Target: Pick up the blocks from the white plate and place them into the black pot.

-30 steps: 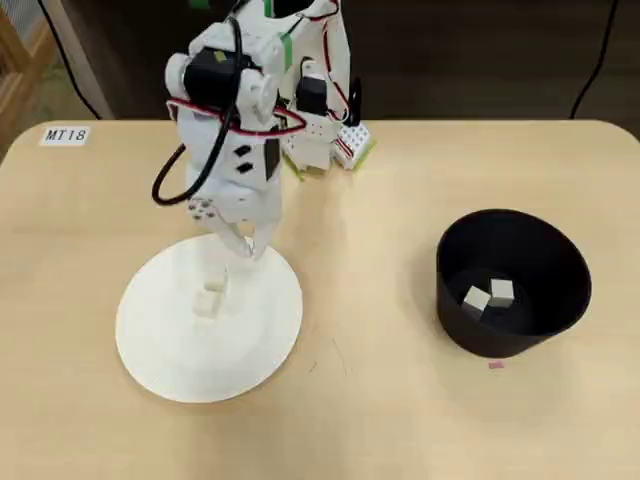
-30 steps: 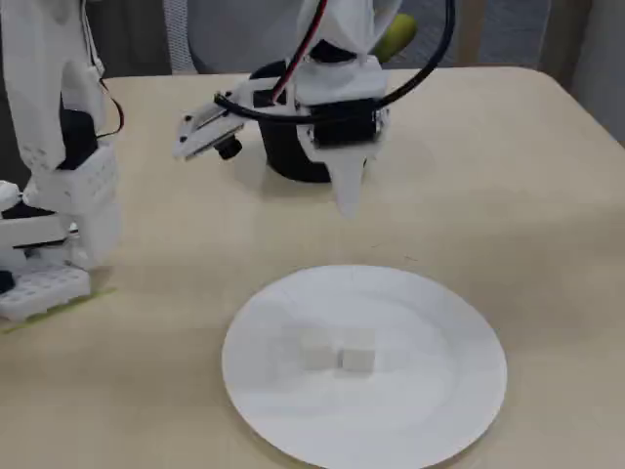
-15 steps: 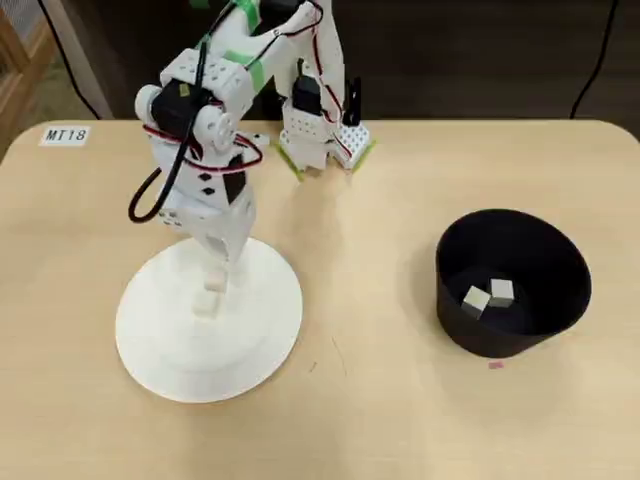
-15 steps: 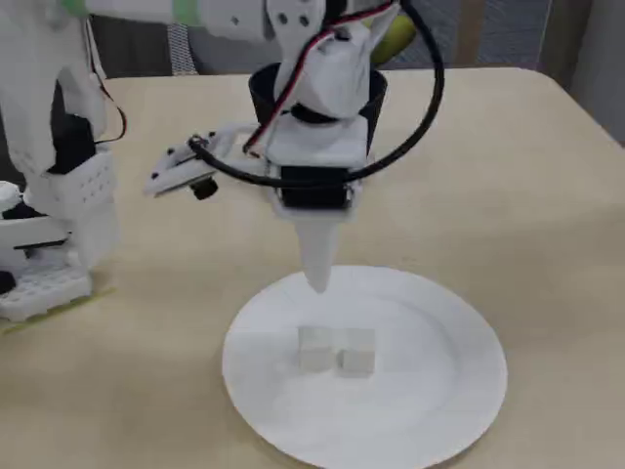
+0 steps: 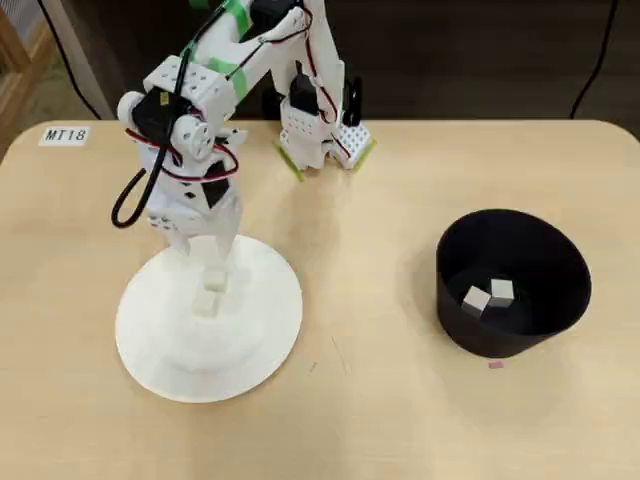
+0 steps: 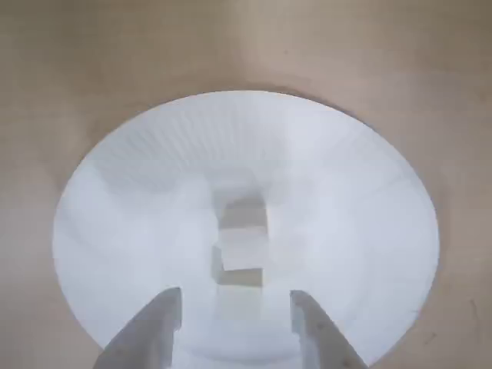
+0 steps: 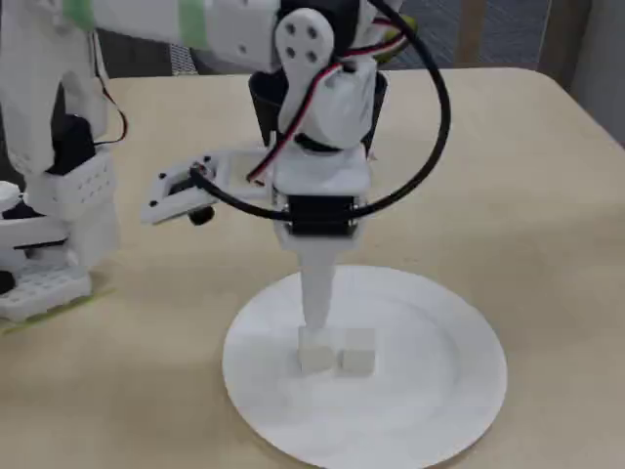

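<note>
White arm (image 7: 322,166) partly hides black pot (image 7: 269,103).

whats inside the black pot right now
Two blocks lie side by side on the floor of the pot, seen in the overhead view. The near wall hides a strip of the floor, so anything there cannot be seen.

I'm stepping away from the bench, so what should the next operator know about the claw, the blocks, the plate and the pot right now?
Claw: open, empty, low over the white plate, its fingers either side of the line of the two blocks there.
Blocks on the plate: two, side by side, the nearer block right under the fingertip in the fixed view, the other block beside it.
Black pot: holds two blocks.
Done: two blocks potted.
Left: grasp and move the two on the plate.
</note>
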`<state>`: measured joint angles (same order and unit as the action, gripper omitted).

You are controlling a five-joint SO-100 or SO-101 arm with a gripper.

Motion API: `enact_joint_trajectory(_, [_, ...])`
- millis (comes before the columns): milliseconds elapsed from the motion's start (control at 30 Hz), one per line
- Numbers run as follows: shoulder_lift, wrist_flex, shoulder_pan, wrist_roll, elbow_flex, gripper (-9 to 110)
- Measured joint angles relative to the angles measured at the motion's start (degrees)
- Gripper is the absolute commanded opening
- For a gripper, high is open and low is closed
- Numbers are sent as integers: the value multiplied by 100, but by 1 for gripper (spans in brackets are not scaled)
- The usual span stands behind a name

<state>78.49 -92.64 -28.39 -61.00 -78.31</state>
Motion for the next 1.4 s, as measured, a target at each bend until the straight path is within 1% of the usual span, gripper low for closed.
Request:
enact_joint_trajectory(267, [-308,483,176,211,35,22])
enact_joint_trajectory(500, [-545,800,316,193,35,21])
enact_joint_trajectory(1000, [-870,1389,185,264,44,19])
enact_joint_trajectory(1100, [-870,1494,149,281,44,15])
enact_joint_trajectory(1267, [-932,1547,149,281,44,-2])
enact_joint_trajectory(1400, [-993,1556,141,299,70,-2])
